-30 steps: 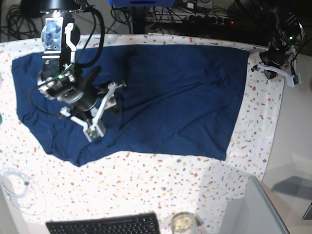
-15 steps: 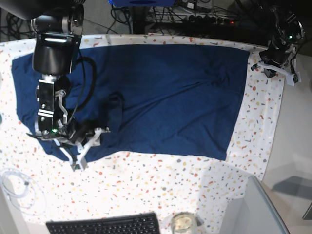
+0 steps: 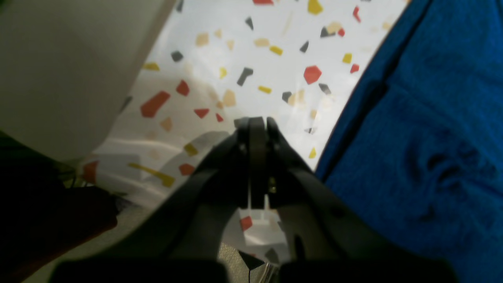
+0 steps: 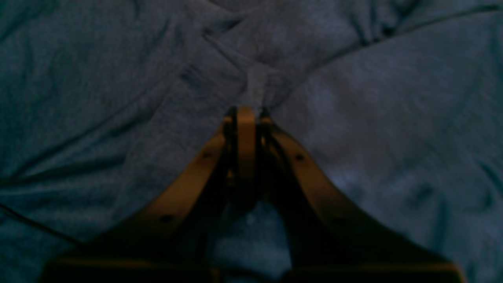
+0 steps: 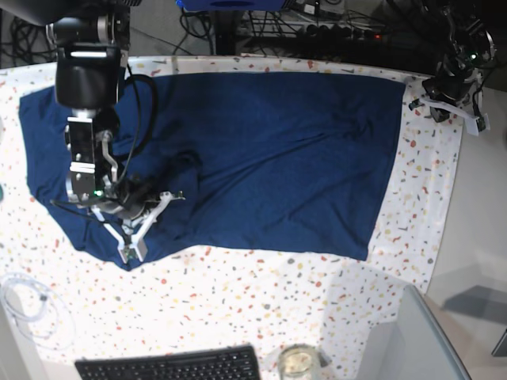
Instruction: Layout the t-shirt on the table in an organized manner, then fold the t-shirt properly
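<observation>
The navy-blue t-shirt (image 5: 277, 150) lies spread across the speckled table (image 5: 238, 293), creased and bunched at its near-left part. My right gripper (image 5: 131, 247) rests on that near-left hem area. In the right wrist view the right gripper (image 4: 247, 112) is shut, pinching a small ridge of the t-shirt (image 4: 118, 78) that puckers at its tips. My left gripper (image 5: 453, 107) hovers at the table's far right corner, off the cloth. In the left wrist view the left gripper (image 3: 255, 122) is shut on nothing above the bare table (image 3: 255, 51), with the t-shirt (image 3: 432, 157) edge to its right.
A black keyboard (image 5: 170, 366) and a glass jar (image 5: 297, 362) sit at the near edge. A white cable coil (image 5: 24, 301) lies near left. A plain grey surface (image 5: 483, 237) borders the table on the right. Cables run behind the far edge.
My right arm moved from the shirt's middle-left down to its near-left hem, and its jaws closed on a pinch of fabric. The left arm stayed put.
</observation>
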